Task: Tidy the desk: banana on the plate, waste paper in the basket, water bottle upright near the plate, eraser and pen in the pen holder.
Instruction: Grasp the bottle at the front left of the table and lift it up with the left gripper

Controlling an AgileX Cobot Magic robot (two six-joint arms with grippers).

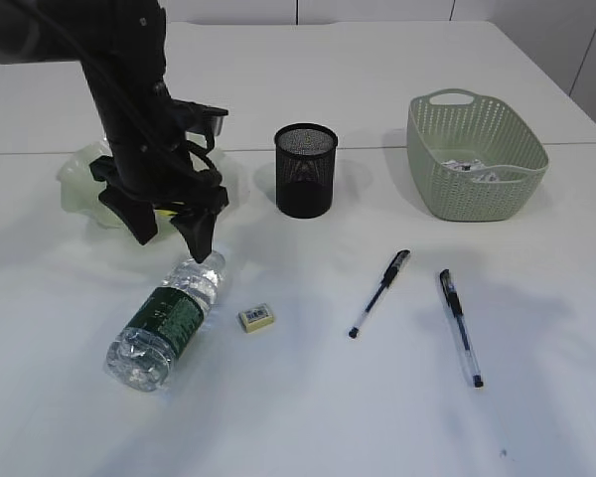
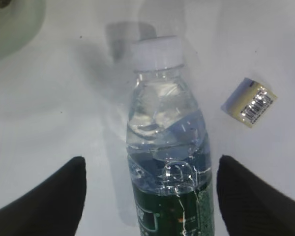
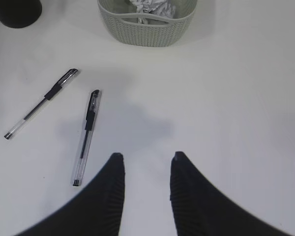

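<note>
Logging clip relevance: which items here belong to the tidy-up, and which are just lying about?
Belongs to the job: water bottle, eraser, two pens, pen holder, basket with waste paper, plate, left gripper.

Lying about: nothing visible besides the table.

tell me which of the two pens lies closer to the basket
The left-hand pen, lying at a slant. The other pen lies nearly straight toward the camera, a little farther from the basket.
</note>
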